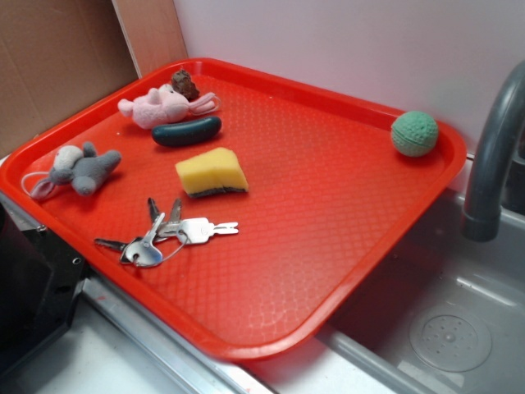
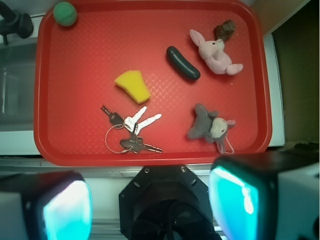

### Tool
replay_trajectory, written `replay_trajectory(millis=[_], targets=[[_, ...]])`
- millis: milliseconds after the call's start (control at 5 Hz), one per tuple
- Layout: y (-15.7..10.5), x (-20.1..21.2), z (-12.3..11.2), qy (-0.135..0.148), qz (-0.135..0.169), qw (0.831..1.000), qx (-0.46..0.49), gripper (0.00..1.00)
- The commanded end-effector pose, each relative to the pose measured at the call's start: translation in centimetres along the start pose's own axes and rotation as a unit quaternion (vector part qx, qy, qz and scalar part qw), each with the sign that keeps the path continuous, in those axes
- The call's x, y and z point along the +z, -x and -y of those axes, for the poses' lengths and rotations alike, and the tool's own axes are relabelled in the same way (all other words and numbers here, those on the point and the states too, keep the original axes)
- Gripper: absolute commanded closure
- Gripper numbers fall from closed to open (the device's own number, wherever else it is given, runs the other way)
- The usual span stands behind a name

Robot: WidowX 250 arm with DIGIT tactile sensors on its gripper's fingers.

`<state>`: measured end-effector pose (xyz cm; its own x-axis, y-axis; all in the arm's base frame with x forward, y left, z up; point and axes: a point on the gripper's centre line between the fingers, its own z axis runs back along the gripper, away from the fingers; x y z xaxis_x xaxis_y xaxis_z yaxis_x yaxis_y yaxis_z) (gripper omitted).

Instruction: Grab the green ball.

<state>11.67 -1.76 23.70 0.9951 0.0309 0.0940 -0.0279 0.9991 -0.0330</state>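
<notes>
The green ball (image 1: 414, 134) is a small knitted teal-green ball in the far right corner of the red tray (image 1: 328, 271). In the wrist view the green ball (image 2: 65, 13) lies in the tray's top left corner. My gripper (image 2: 150, 207) is high above the near side of the tray (image 2: 75, 155), over the robot's black base. Its jaws stand wide apart with nothing between them, and their pads (image 2: 235, 200) glow cyan. The gripper is out of the exterior view.
On the tray lie a yellow sponge (image 1: 212, 172), a bunch of keys (image 1: 168, 234), a dark green pickle toy (image 1: 187, 131), a pink plush rabbit (image 1: 160, 107), a grey plush mouse (image 1: 82, 168) and a small brown toy (image 1: 184, 82). A sink with a grey faucet (image 1: 492, 156) is at the right.
</notes>
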Motion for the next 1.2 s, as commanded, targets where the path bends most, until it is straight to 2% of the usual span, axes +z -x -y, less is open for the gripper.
replay_trajectory(millis=[0,200,400,600,1000], targets=[[0.0,0.0,0.0,0.000,0.000,1.000,0.000,0.00],[-4.6,-4.3,0.3,-0.014,0.005,1.000,-0.007,0.00],[-8.4,-7.7,1.7,0.017,0.033,0.998,-0.057,0.00],[-10.1,-9.3,1.9,0.010,0.052,0.996,-0.077,0.00],[-10.1,-9.3,1.9,0.010,0.052,0.996,-0.077,0.00]])
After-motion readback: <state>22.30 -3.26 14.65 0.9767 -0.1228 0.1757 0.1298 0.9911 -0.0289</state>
